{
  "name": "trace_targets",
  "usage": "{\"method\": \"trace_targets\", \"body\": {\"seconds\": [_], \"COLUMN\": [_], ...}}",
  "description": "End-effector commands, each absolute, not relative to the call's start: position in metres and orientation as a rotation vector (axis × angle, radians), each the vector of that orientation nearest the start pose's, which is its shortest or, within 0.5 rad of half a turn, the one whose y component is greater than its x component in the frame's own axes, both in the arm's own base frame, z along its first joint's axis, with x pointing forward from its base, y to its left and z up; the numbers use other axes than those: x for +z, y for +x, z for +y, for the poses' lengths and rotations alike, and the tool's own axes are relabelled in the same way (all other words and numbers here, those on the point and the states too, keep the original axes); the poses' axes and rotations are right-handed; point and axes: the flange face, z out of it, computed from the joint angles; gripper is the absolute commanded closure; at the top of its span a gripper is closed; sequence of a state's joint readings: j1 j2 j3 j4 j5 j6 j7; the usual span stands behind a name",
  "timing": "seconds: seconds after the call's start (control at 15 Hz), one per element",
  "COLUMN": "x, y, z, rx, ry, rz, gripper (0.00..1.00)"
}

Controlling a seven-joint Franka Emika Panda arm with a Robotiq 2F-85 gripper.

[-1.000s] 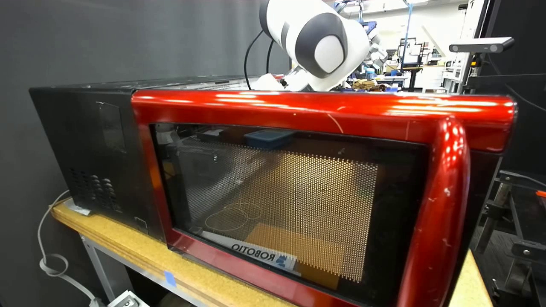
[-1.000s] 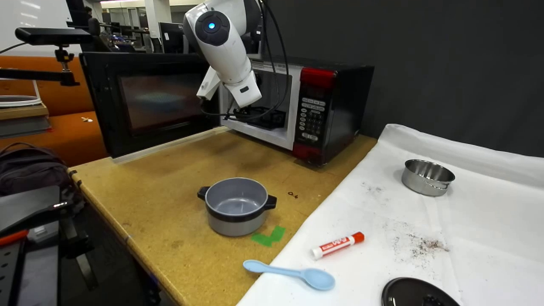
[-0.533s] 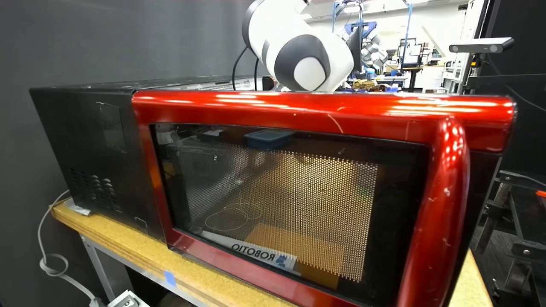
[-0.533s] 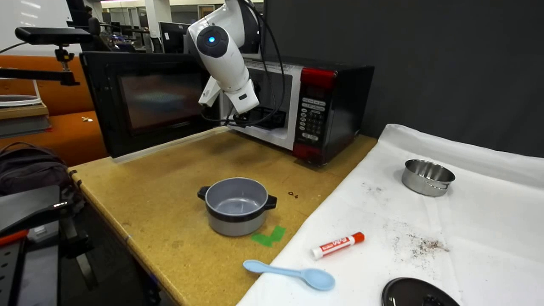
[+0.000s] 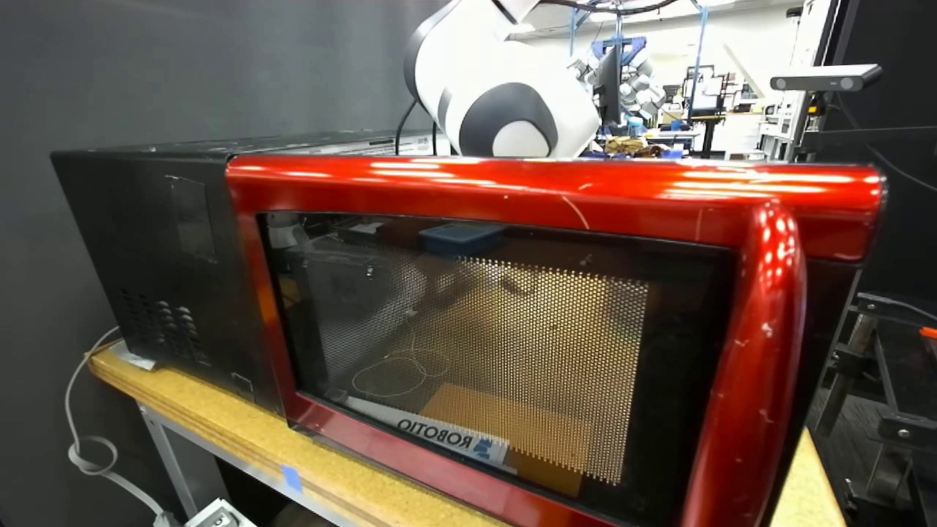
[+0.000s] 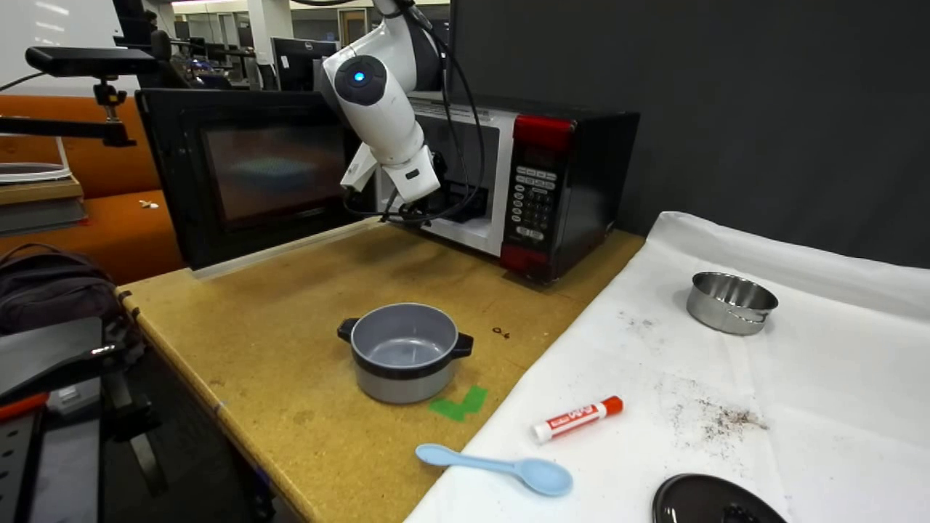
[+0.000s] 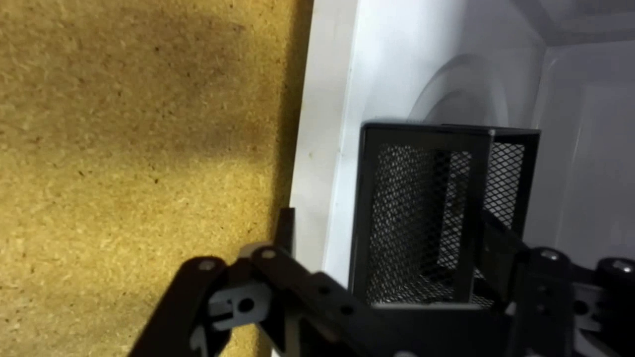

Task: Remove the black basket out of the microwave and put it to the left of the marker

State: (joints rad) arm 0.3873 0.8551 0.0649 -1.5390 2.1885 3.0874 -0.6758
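The microwave (image 5: 512, 183) shows its red door in an exterior view; the door is swung open. Its control panel and cavity also show in an exterior view (image 6: 534, 203). The black mesh basket (image 7: 364, 208) sits in the front of the cavity, its opening facing the wrist camera. In an exterior view it is a dark shape (image 6: 472, 202) partly hidden by the arm. My gripper (image 7: 389, 235) is open. Its left finger lies over the front sill, its right finger overlaps the basket's inner side; contact cannot be told. The red-and-white marker (image 6: 577, 420) lies on the white sheet.
A grey pot (image 6: 405, 385) with black handles stands on the wooden table (image 6: 276, 349). A light blue spoon (image 6: 501, 466), a black lid (image 6: 708, 501) and a steel pan (image 6: 726, 316) lie on or at the white sheet (image 6: 654, 363). The open door (image 6: 269, 174) stands beside the arm.
The arm has moved lower and slightly to the left in both exterior views, at the microwave's opening. The pot, marker, spoon and door have not moved.
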Motion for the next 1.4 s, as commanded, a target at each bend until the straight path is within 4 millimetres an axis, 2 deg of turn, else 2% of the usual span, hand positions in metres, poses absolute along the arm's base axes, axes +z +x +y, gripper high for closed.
{"method": "trace_targets", "body": {"seconds": [0.0, 0.47, 0.53, 0.73, 1.0, 1.13, 1.33], "x": [0.141, 0.147, 0.147, 0.148, 0.155, 0.157, 0.16], "y": [0.624, 0.623, 0.623, 0.619, 0.611, 0.6, 0.568], "z": [0.221, 0.213, 0.211, 0.202, 0.187, 0.18, 0.178], "rx": [-0.498, -0.51, -0.512, -0.521, -0.548, -0.552, -0.525], "ry": [-2.059, -2.051, -2.05, -2.043, -2.01, -2.003, -2.023], "rz": [1.283, 1.292, 1.297, 1.318, 1.361, 1.379, 1.37], "gripper": [0.45, 0.94, 0.98, 1.0, 0.97, 1.0, 0.99]}}
